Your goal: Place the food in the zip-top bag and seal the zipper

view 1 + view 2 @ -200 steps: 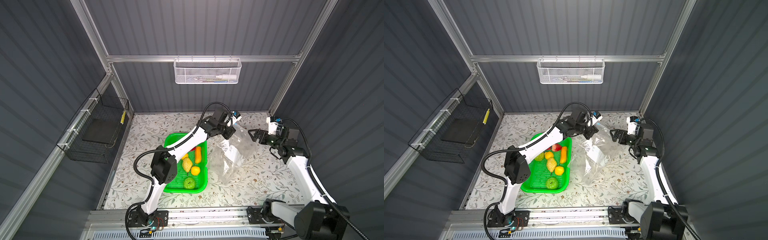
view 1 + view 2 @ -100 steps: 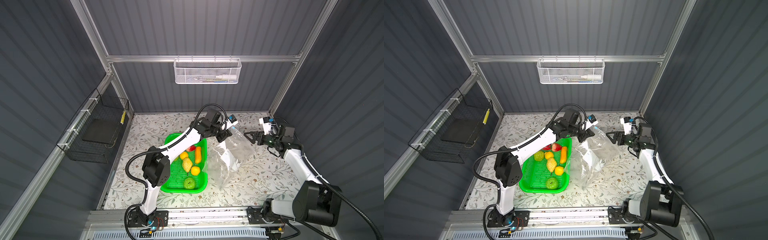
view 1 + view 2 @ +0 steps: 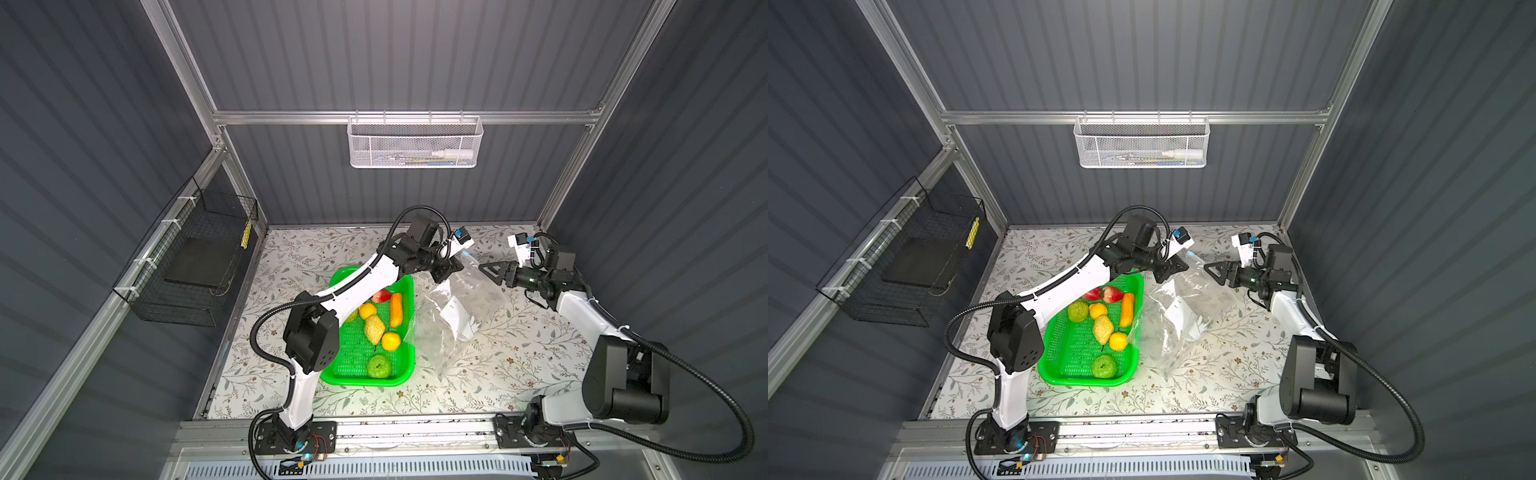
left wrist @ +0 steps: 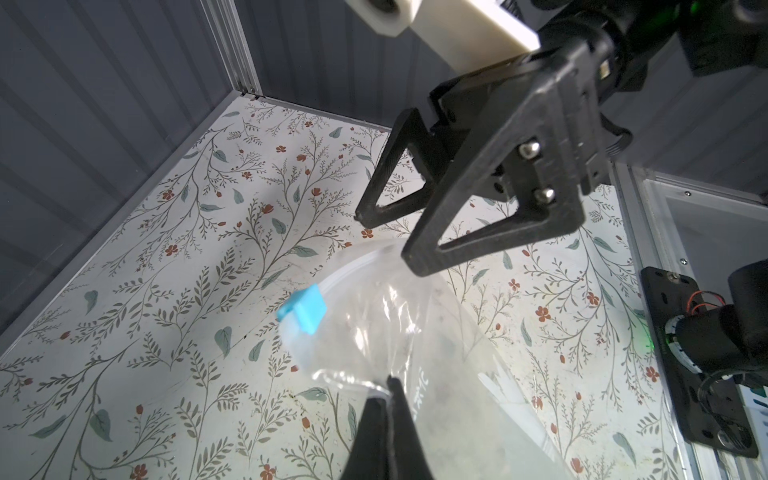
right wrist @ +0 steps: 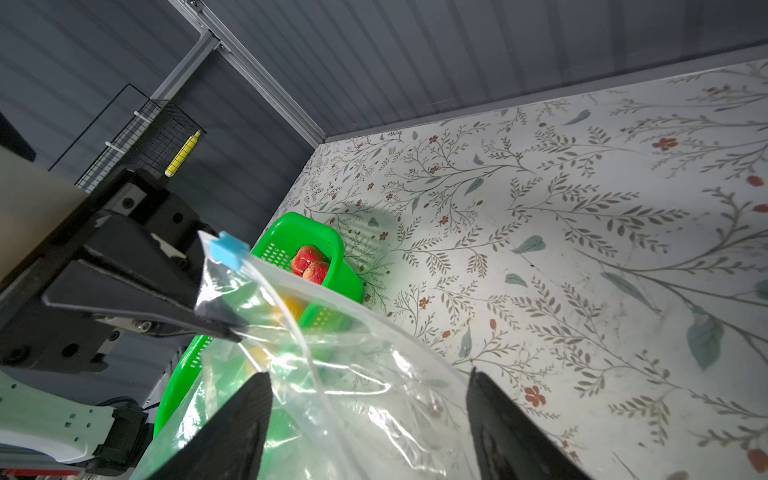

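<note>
At the left edge of both top views, a black wire basket (image 3: pixel 195 257) hangs on the side wall. Right of it, near the centre of the floral table (image 3: pixel 519 365), stands the green basket (image 3: pixel 365 361). All the food (image 3: pixel 374 329) visible lies inside it: strawberries (image 3: pixel 1106 294) at the upper end, an orange elongated piece (image 3: pixel 396 309) along the right wall, and a green bumpy ball (image 3: pixel 379 366) at the lower end. Above centre, a white mesh basket (image 3: pixel 415 143) hangs on the rear wall. The left arm reaches across the green basket toward upper centre. The left gripper (image 3: pixel 455 269) is clenched on the mouth edge of the zip-top bag (image 3: pixel 453 320), just below the light-blue slider (image 4: pixel 305 309). The bag's upper end is lifted by this grasp. Its body slopes down to the table just right of the green basket, with the lower left edge touching the basket wall. No food shows inside the bag. The zipper (image 4: pixel 345 270) stands parted, its strip curving away from the slider. At centre right, the right gripper (image 3: pixel 490 272) points left at the bag mouth with its fingers spread and grasping nothing. In the right wrist view, bag film lies between the fingers. Contact cannot be determined.
</note>
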Motion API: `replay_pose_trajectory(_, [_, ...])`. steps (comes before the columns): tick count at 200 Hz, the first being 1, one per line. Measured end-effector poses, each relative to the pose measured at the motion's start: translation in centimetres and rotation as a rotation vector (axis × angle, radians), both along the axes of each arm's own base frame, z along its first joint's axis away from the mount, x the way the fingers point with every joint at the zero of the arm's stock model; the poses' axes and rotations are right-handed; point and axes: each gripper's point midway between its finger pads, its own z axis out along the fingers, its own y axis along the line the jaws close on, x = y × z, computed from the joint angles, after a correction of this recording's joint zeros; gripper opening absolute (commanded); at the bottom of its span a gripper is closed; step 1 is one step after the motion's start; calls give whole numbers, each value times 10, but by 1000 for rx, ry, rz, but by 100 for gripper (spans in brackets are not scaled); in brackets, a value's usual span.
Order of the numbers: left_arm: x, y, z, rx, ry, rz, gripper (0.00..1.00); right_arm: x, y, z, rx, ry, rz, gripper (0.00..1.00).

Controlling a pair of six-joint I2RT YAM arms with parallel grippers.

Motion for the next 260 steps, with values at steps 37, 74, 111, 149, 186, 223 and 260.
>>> replay_pose_trajectory(37, [4, 0, 1, -2, 1, 24, 0, -11, 7, -7, 13, 20, 15, 69])
replay_pose_trajectory(74, [11, 1, 4, -12, -3, 60, 0, -34, 19, -22, 30, 69, 31, 61])
replay_pose_trajectory(111, [13, 1, 1, -8, 3, 72, 0, -40, 25, -29, 28, 100, 34, 39])
replay_pose_trajectory(149, [14, 1, 1, -8, 11, 80, 7, -42, 22, -23, -2, 81, 9, 0])
replay_pose_trajectory(186, [21, -1, 22, -39, -6, 113, 99, -42, 13, -10, -44, 68, -62, 0])
replay_pose_trajectory(223, [32, 7, 44, -80, -15, 224, 99, -29, -24, 14, -131, 85, -288, 0])
replay_pose_trajectory(260, [31, 21, 82, -161, -14, 326, 99, -32, -79, 41, -164, 98, -586, 0])
